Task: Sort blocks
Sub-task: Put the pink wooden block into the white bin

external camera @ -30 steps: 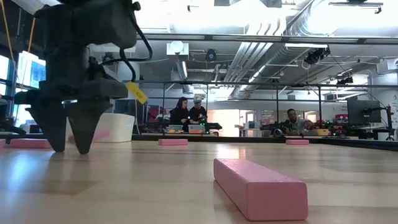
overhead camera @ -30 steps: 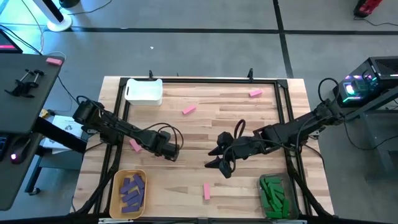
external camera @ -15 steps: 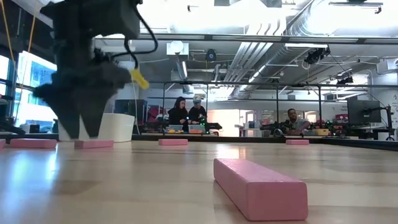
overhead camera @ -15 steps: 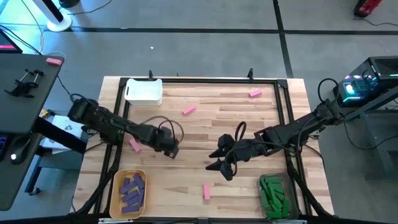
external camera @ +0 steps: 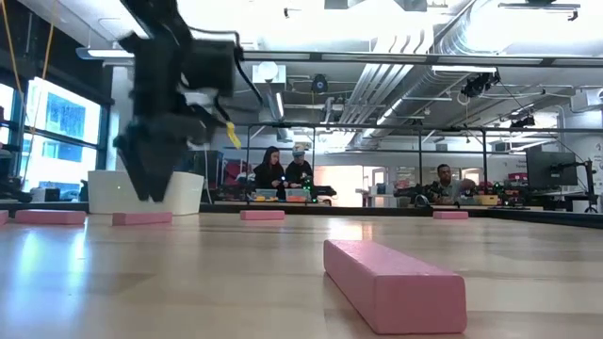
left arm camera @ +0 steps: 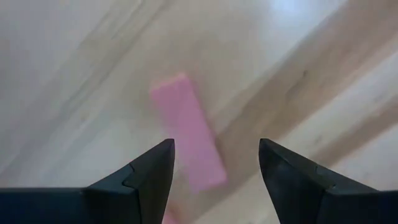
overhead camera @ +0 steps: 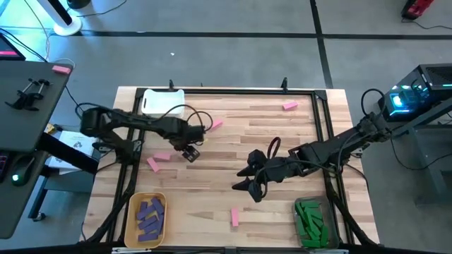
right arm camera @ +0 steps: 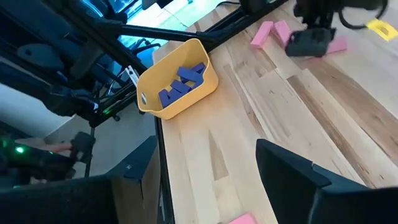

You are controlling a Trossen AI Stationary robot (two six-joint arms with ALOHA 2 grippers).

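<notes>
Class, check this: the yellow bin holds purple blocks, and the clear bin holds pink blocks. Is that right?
Not quite. The yellow bin does hold purple blocks, but the clear bin holds green blocks, not pink ones. The high view shows this.

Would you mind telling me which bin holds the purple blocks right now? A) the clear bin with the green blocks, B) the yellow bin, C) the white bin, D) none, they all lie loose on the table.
B: in the high view the purple blocks lie inside the yellow bin at the table's near left corner, and the right wrist view shows them there too.
</notes>
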